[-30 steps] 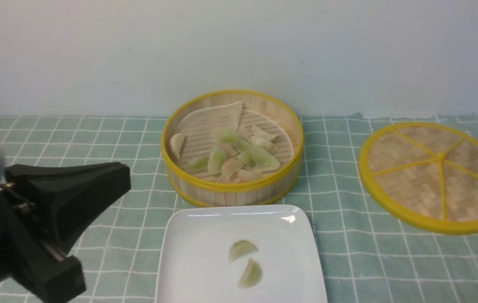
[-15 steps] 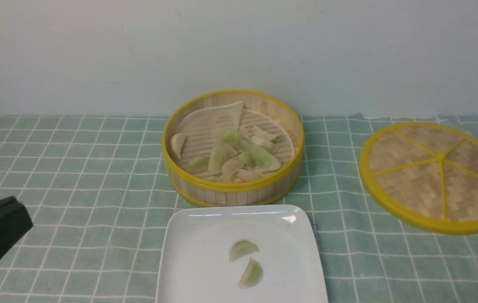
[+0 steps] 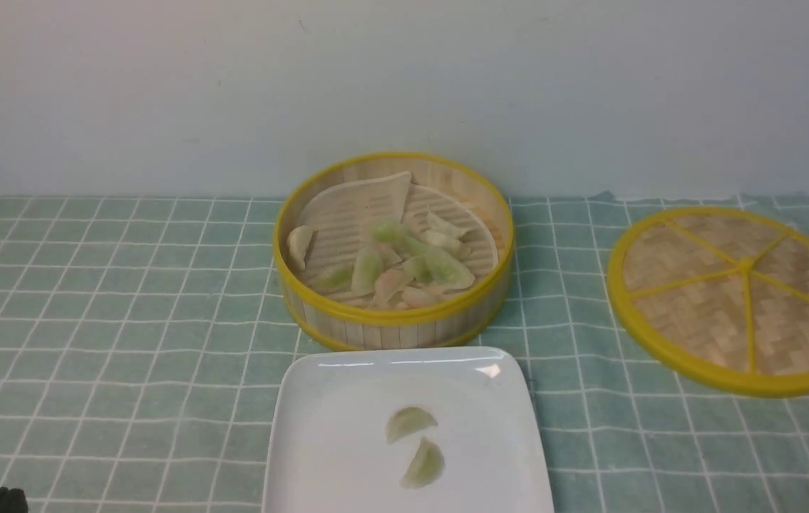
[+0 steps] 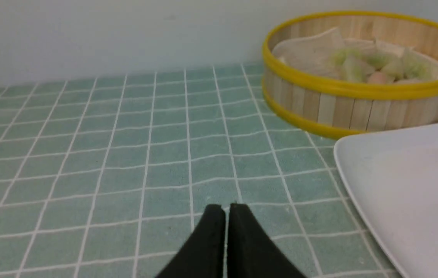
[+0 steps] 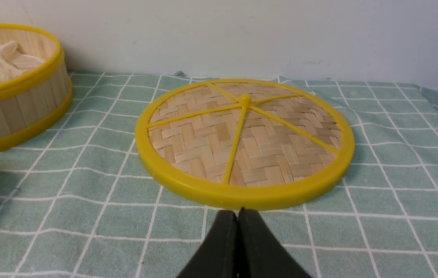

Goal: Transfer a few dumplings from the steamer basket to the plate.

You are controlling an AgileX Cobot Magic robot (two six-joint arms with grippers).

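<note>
The steamer basket [image 3: 390, 318] stands mid-table with several pale green, pinkish and cream dumplings [image 3: 404, 265] heaped on its liner. In front of it lies the white square plate [image 3: 326, 442], carrying two pale green dumplings [image 3: 411, 422] [image 3: 424, 464]. My left gripper [image 4: 226, 208] is shut and empty, low over the cloth to the left of the plate [image 4: 396, 185] and basket [image 4: 357, 112]; only its tip [image 3: 1, 501] shows at the front view's bottom left corner. My right gripper [image 5: 238, 212] is shut and empty, raised over the table, well back from the lid and out of the front view.
The flat woven yellow-rimmed lid [image 3: 732, 299] lies on the right, also filling the right wrist view as the lid [image 5: 242, 143]. A green checked cloth [image 3: 126, 320] covers the table, and a pale wall stands close behind the basket.
My left gripper has pulled back down and to the left, from beside the basket to almost out of the front view. Dumplings, plate, basket and lid are unmoved.
</note>
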